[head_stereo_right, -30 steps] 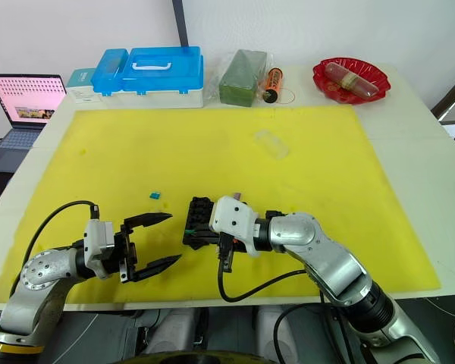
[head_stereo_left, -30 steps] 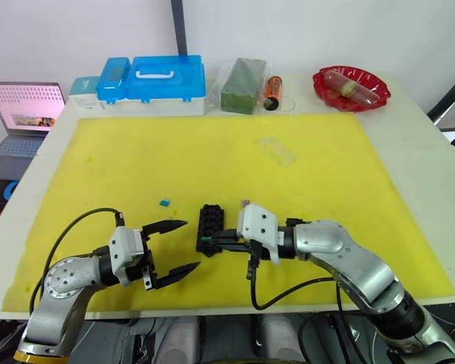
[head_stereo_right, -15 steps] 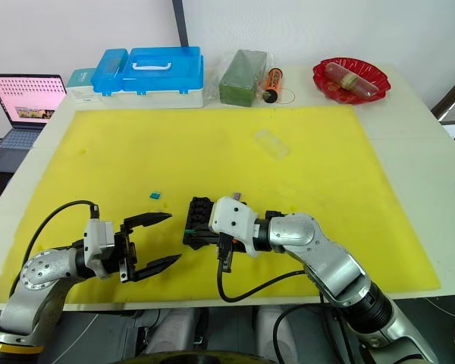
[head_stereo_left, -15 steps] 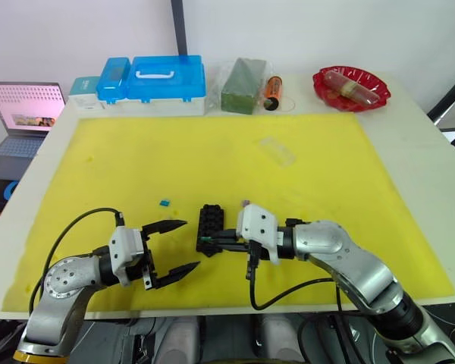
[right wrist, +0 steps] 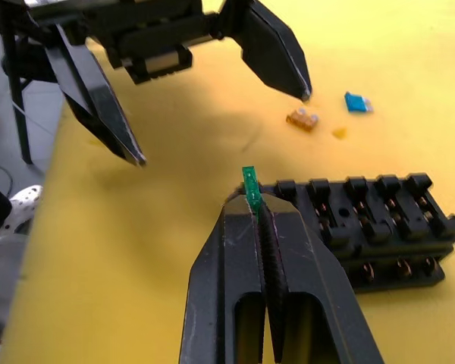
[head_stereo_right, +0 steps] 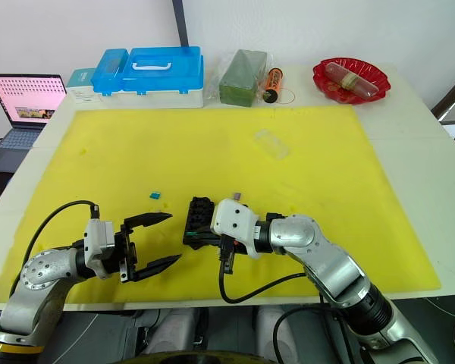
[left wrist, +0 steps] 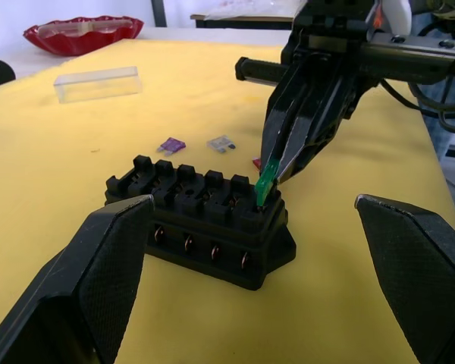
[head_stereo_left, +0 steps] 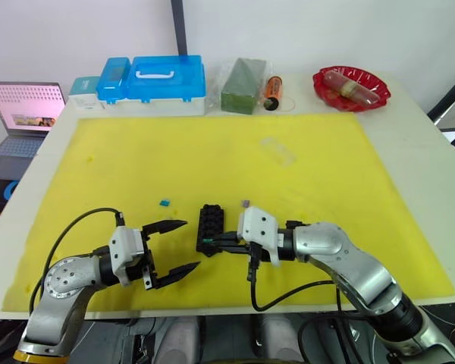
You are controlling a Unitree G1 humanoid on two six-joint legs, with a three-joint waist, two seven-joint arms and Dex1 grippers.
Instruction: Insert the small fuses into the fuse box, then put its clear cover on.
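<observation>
The black fuse box (head_stereo_left: 209, 223) lies on the yellow mat (head_stereo_left: 326, 174) near the front. My right gripper (head_stereo_left: 206, 242) is shut on a green fuse (left wrist: 265, 182), held tilted at the box's nearest end slot. Left of the box, my left gripper (head_stereo_left: 189, 244) stands open and holds nothing. Loose fuses lie around the box: blue (head_stereo_left: 164, 202), orange (right wrist: 302, 118), purple (left wrist: 171, 144), grey (left wrist: 222, 142), and red (left wrist: 256, 162) partly behind the right gripper's fingers. The clear cover (head_stereo_left: 277, 150) rests farther back on the mat.
Along the table's back edge stand a blue-lidded plastic case (head_stereo_left: 167, 80), a wrapped green block (head_stereo_left: 243, 85), an orange cylinder (head_stereo_left: 271, 91) and a red dish (head_stereo_left: 351, 87). A laptop (head_stereo_left: 24, 114) sits off the table at the left.
</observation>
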